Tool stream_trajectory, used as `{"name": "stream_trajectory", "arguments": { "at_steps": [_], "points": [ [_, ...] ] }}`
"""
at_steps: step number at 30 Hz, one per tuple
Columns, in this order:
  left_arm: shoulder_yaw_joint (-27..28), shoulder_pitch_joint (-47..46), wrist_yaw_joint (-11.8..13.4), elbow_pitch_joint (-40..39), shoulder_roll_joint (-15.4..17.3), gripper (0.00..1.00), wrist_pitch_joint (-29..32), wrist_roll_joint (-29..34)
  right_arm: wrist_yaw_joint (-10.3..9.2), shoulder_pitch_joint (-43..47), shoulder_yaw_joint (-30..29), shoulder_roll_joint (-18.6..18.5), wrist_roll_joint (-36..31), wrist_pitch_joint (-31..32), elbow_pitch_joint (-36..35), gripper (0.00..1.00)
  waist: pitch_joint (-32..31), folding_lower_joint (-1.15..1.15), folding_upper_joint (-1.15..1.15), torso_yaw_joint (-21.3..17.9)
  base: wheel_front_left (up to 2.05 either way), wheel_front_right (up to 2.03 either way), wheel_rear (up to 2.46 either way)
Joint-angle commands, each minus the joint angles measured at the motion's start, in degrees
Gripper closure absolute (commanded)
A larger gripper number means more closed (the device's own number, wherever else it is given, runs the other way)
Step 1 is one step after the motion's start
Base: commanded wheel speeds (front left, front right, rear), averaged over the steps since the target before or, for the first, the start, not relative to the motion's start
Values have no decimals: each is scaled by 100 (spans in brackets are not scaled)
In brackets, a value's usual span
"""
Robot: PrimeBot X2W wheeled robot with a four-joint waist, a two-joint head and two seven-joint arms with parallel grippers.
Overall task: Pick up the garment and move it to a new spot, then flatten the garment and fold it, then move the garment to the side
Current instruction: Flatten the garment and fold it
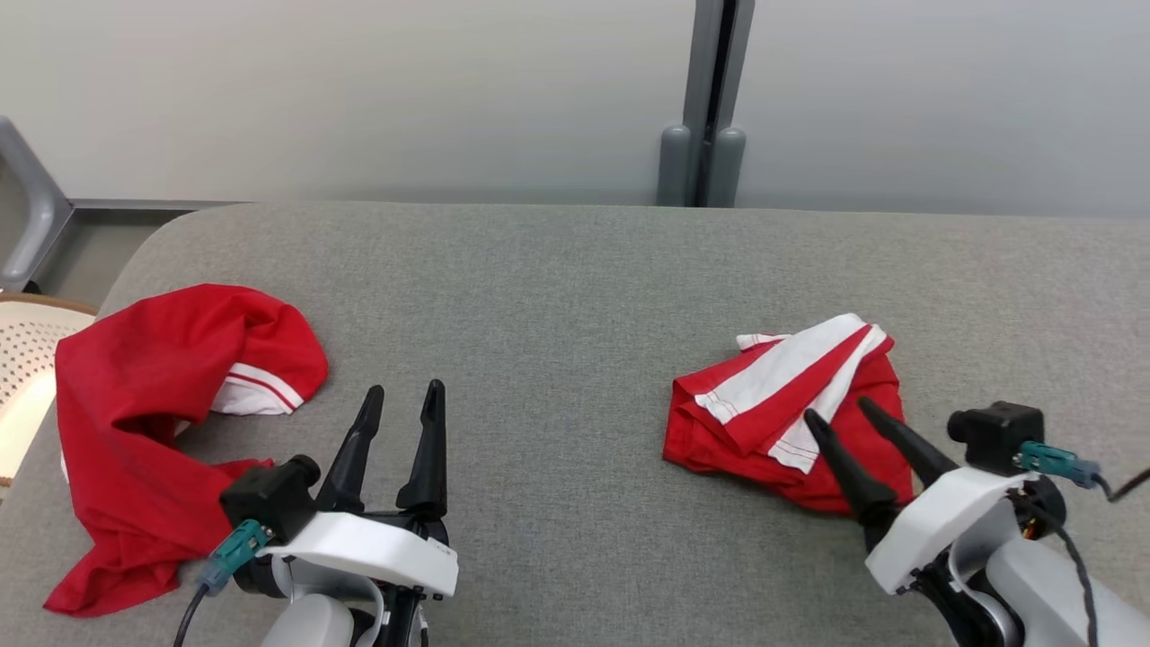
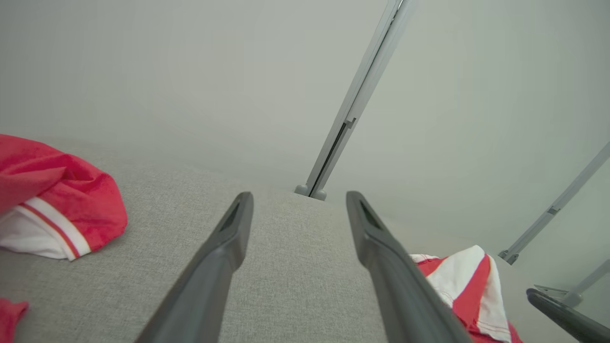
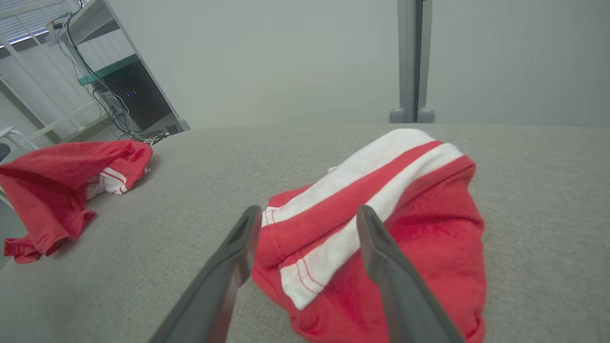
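Note:
A folded red garment (image 1: 782,422) with white stripes lies on the right of the grey padded table (image 1: 557,296); it also shows in the right wrist view (image 3: 381,224) and the left wrist view (image 2: 469,286). My right gripper (image 1: 840,410) is open just above its near edge, the fingers (image 3: 238,257) spread over the fold and holding nothing. A second, crumpled red garment (image 1: 153,422) sprawls over the table's left edge. My left gripper (image 1: 404,388) stands open to the right of it, above bare cloth (image 2: 299,195).
A grey post (image 1: 714,99) rises against the pale wall behind the table. A cream perforated basket (image 1: 22,359) stands off the table's left edge. In the right wrist view a rack with cables (image 3: 114,90) stands beyond the table.

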Motion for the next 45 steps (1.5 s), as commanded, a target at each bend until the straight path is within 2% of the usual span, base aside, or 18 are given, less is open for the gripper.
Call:
{"name": "stream_trajectory", "arguments": {
  "at_steps": [1,5,9,12,17,21,26,27,28,35,45],
  "points": [
    [50,14,-49,-43,22,0,0,18,15,104,-128,-97,-95,-141,-82,0,-60,0,0,-103,0,0,0],
    [94,72,-73,-181,22,0,1,10,15,334,-723,-208,-495,-475,-138,0,-62,0,0,-230,0,0,0],
    [123,126,-83,-309,23,0,0,5,15,651,-1555,-65,-1205,-658,-106,0,-32,0,0,-343,0,0,0],
    [110,159,-102,-398,22,0,1,12,15,930,-2325,188,-1882,-692,-108,0,-2,0,0,-396,0,0,0],
    [76,329,-124,-507,23,0,1,183,16,1485,-3570,812,-2952,-694,-564,0,21,0,0,-463,0,0,0],
    [19,444,-112,-538,24,0,0,187,15,1765,-3979,1160,-3509,-694,-862,0,22,0,0,-482,0,0,0],
    [-51,409,-112,-523,24,0,1,175,15,1858,-4127,1351,-3802,-696,-987,0,58,0,0,-423,0,0,0],
    [-63,376,-117,-520,24,0,1,171,14,1853,-4112,1367,-3820,-696,-987,63,74,0,0,-399,0,0,0],
    [-77,345,-122,-517,23,0,0,165,14,1833,-4091,1358,-3857,-696,-989,99,91,0,0,-371,0,0,0],
    [-165,237,-132,-468,22,0,0,124,14,1552,-3718,1262,-3871,-656,-693,100,273,0,0,-130,0,0,0],
    [-360,52,-128,-439,22,0,0,63,13,872,-3096,913,-3732,-217,208,100,718,0,0,447,0,0,0]
  ]
}}
